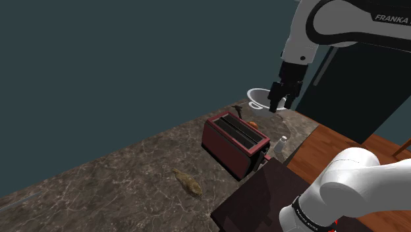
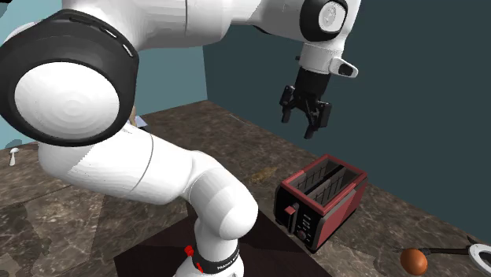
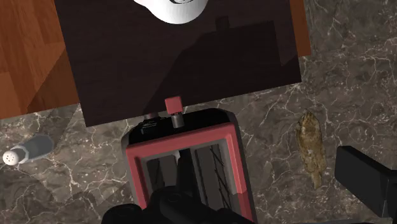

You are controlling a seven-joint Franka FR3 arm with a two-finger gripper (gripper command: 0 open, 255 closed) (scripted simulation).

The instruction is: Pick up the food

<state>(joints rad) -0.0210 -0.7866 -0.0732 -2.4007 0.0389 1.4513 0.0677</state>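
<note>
A dark marbled table (image 1: 112, 181) carries everything. The white arm (image 1: 342, 23) reaches out over the toaster (image 1: 236, 142). A dark stand (image 1: 257, 198) sits against the toaster's lever end. The toaster is red with black slots and stands upright on the table.

The end effector (image 1: 283, 104) hangs in the air above the toaster. Its black fingers are spread well apart with nothing between them.

A white bowl (image 1: 258, 99) stands off the toaster's long side, across from the food. The food (image 1: 188, 182), a brown, lumpy, elongated piece, lies flat on the table off one long side of the toaster, apart from it and untouched. A pale shaker (image 3: 28, 151) lies off the opposite long side, near the lever end. A small orange-brown ball (image 2: 414, 260) rests off the same long side, next to the bowl.
</note>
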